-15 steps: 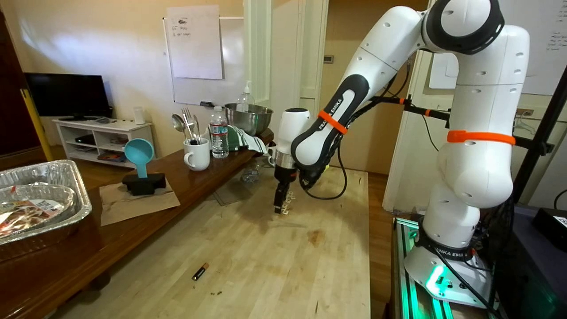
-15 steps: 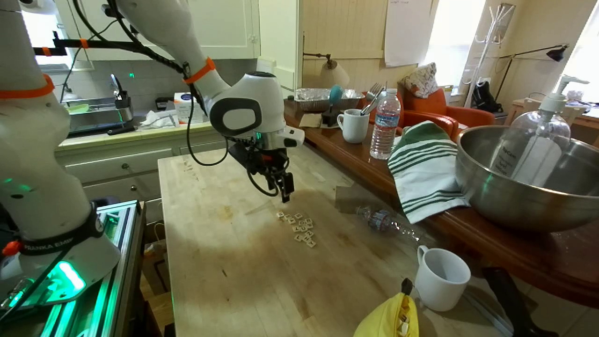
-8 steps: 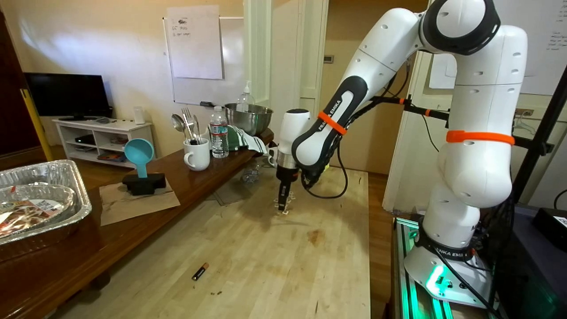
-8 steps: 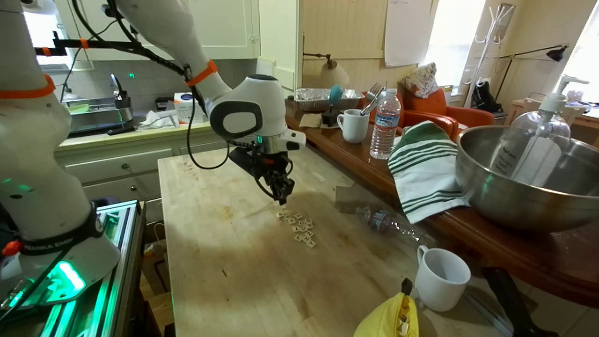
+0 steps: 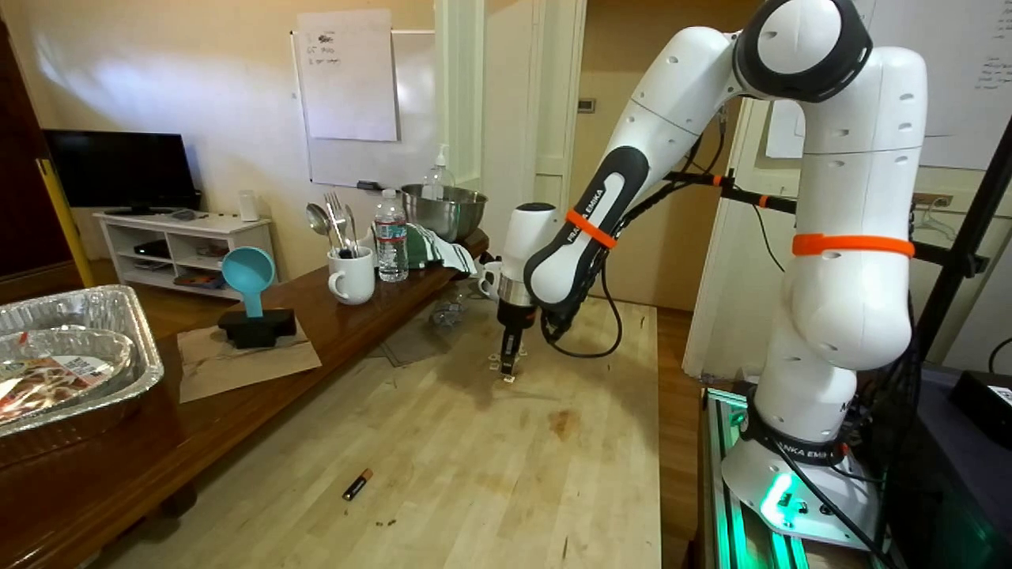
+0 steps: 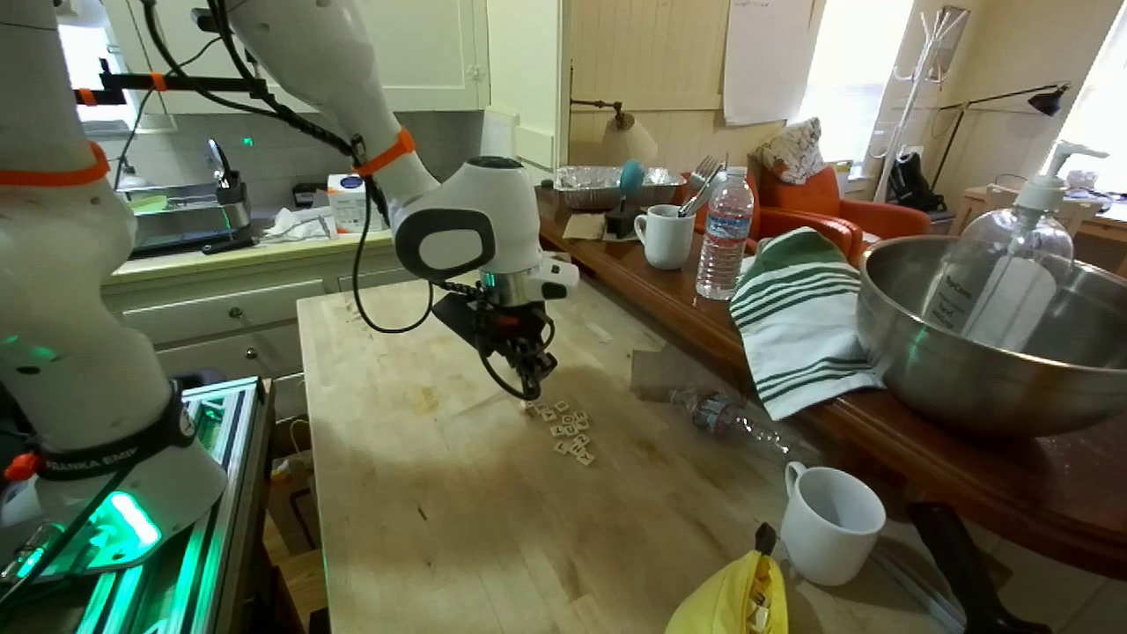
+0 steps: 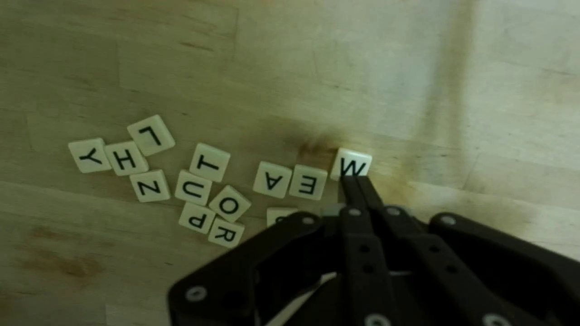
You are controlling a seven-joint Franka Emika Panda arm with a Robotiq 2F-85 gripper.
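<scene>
In the wrist view my gripper (image 7: pixel 355 178) is shut, its black fingertips pressed together with nothing seen between them. The tips cover the lower edge of a cream letter tile (image 7: pixel 354 159) that reads as W or M; whether they touch it I cannot tell. An E tile (image 7: pixel 308 182) and an A tile (image 7: pixel 272 179) lie just left of it. Part of another tile (image 7: pixel 278 214) is hidden by the finger linkage. Farther left, several more tiles lie face up, including an O tile (image 7: pixel 229 204). Both exterior views show the gripper (image 5: pixel 508 374) low over the wooden tabletop (image 6: pixel 423 528), at the edge of the tile cluster (image 6: pixel 570 430).
A battery (image 5: pixel 358 484) lies on the table. A clear plastic bottle (image 6: pixel 726 418), a white mug (image 6: pixel 832 528), a yellow pouch (image 6: pixel 731 594) and a black handle (image 6: pixel 964 563) are also there. A raised brown ledge (image 5: pixel 312 312) runs alongside, bearing a mug of cutlery (image 5: pixel 352 276) and a steel bowl (image 6: pixel 933 387).
The gripper's fingers have gone from open to shut. The arm has come down a little, and the fingertips have shifted slightly toward the edge of the tile cluster. The tiles look unmoved.
</scene>
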